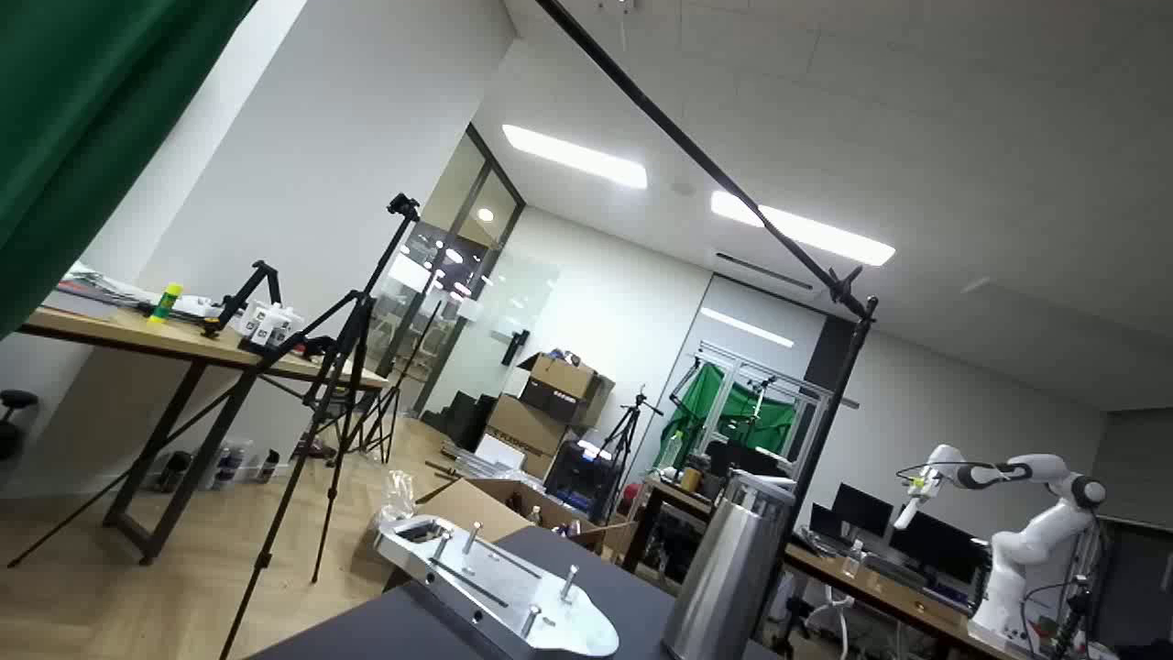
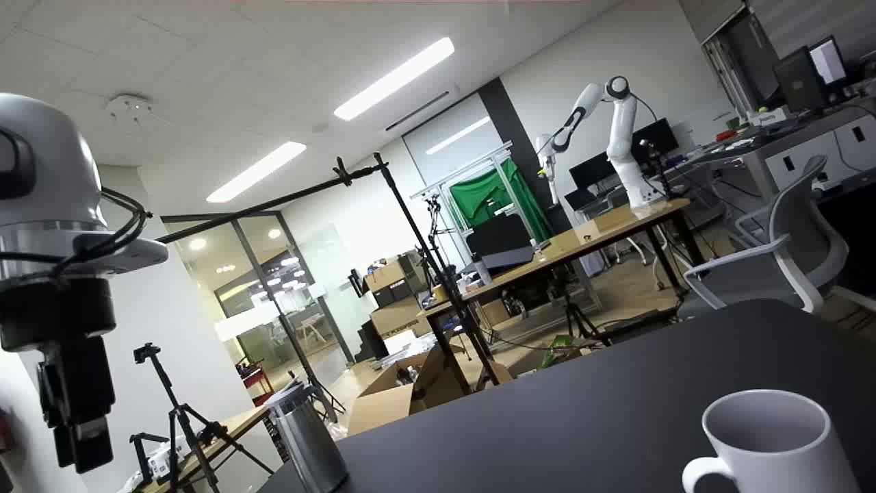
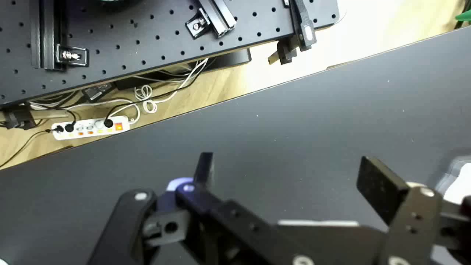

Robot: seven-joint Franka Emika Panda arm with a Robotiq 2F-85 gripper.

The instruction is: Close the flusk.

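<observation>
1. Gripper (image 3: pixel 293 176) spread wide in the wrist view, its fingers well apart with dark tabletop (image 3: pixel 294 125) between them; its blurred body hides the tabletop below.
2. At that view's right edge a white object (image 3: pixel 459 184) is cut off, too blurred to name; past the tabletop's edge lies a power strip (image 3: pixel 91 127).
3. In an exterior view the gripper hangs fingertips down, apart from the flusk (image 2: pixel 309 441), which stands upright near a tabletop corner, rim up, its long axis slanting with the tilted view. A curved grey piece (image 2: pixel 323 400) by its rim is hard to make out.
4. Well apart on the same tabletop, a white mug (image 2: pixel 773 459) is cut off below.
5. In an exterior view the flusk (image 1: pixel 729 582) also stands rim up, base cut off; whether its top is covered I cannot tell. A black pole (image 1: pixel 827 431) passes behind it; a tray-like object (image 1: pixel 513 577) with pegs hides tabletop beside it.
</observation>
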